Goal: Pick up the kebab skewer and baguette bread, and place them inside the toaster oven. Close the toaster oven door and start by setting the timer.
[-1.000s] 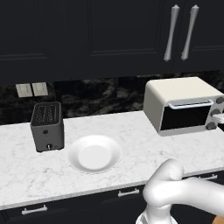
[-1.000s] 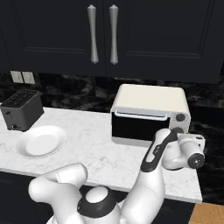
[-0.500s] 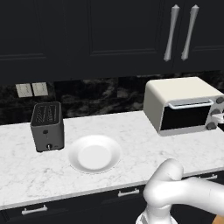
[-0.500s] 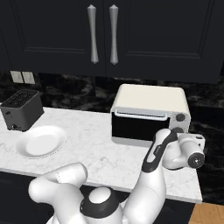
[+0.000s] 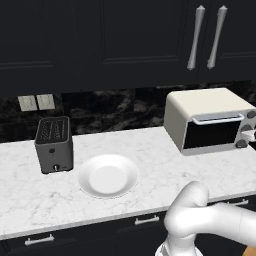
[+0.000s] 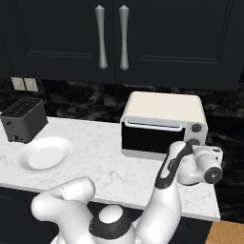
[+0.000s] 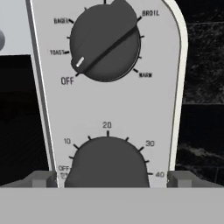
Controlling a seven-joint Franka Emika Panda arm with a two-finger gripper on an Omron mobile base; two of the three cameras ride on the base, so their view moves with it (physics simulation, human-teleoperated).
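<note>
The cream-white toaster oven (image 5: 200,107) (image 6: 164,107) stands at the right of the counter. Its dark glass toaster oven door (image 5: 210,134) (image 6: 145,140) is shut. My gripper (image 6: 194,145) (image 7: 111,178) is up against the oven's right panel and stands open. In the hand view its fingertips (image 7: 43,178) flank the lower timer knob (image 7: 107,164) with a small gap on each side. Above it, the mode knob (image 7: 105,41) has its white mark between TOAST and OFF. The kebab skewer and baguette bread are hidden.
An empty white plate (image 5: 107,176) (image 6: 44,153) lies mid-counter. A dark grey slot toaster (image 5: 53,144) (image 6: 24,119) stands to its left by the wall. Dark cabinets hang overhead. The counter ends just right of the oven.
</note>
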